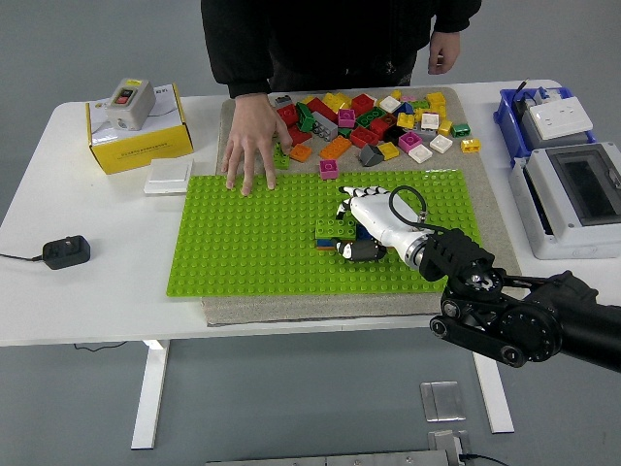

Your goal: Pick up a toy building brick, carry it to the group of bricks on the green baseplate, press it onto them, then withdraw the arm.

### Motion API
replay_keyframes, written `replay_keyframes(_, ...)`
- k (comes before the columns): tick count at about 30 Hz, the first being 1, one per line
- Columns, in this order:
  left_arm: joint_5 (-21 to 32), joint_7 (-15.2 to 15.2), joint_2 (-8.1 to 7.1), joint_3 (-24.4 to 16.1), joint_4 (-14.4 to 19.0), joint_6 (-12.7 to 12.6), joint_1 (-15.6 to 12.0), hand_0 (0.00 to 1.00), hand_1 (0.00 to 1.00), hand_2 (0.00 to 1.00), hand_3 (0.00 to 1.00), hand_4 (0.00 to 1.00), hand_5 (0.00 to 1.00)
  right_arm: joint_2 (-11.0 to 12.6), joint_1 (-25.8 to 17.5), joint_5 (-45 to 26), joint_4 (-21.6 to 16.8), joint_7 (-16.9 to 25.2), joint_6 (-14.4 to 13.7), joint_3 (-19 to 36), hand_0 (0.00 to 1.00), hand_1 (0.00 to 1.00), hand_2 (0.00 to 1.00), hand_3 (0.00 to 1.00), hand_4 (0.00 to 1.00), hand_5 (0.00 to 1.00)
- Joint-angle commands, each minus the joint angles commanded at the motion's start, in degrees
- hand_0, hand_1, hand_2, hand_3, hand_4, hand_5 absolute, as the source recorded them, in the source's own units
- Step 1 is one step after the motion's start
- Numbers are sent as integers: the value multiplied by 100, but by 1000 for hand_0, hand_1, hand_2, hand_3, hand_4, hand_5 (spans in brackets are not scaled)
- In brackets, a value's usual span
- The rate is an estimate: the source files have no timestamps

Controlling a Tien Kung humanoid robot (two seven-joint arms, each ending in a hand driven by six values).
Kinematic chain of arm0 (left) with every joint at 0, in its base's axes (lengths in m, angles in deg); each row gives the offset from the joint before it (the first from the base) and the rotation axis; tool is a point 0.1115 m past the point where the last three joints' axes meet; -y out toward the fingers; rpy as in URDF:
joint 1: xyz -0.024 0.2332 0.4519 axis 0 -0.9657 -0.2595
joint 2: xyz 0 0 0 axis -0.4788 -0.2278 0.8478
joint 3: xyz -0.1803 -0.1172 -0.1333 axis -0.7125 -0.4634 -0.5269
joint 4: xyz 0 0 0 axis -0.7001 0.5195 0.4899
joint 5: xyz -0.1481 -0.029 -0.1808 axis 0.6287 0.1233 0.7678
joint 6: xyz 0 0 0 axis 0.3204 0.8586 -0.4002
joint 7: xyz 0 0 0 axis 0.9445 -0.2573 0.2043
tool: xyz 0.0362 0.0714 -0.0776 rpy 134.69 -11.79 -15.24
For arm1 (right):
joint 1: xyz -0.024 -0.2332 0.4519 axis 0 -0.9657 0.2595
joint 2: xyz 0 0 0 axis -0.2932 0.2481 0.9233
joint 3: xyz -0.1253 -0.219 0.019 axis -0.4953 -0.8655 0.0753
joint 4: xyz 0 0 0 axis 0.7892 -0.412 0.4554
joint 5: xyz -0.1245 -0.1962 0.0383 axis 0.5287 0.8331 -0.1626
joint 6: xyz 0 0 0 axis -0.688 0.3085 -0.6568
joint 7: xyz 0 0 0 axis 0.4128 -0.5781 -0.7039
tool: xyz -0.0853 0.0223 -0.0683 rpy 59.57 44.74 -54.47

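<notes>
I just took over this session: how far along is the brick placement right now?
The carry looks done: the right hand is over the small brick stack on the green baseplate. In hand: it appears to be pressing a brick there, though its fingers hide the contact. Left: withdrawing the arm. A person's hand rests flat on the baseplate's far edge, beside the loose brick pile.
</notes>
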Motion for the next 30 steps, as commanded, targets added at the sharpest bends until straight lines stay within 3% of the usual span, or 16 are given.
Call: replay_keyframes(30,53,-119,4,-27,0,-158,-5,624,611,555,664,269,759,-4,-14,-65,36,27,-3,3,968,959,984,670,452,354)
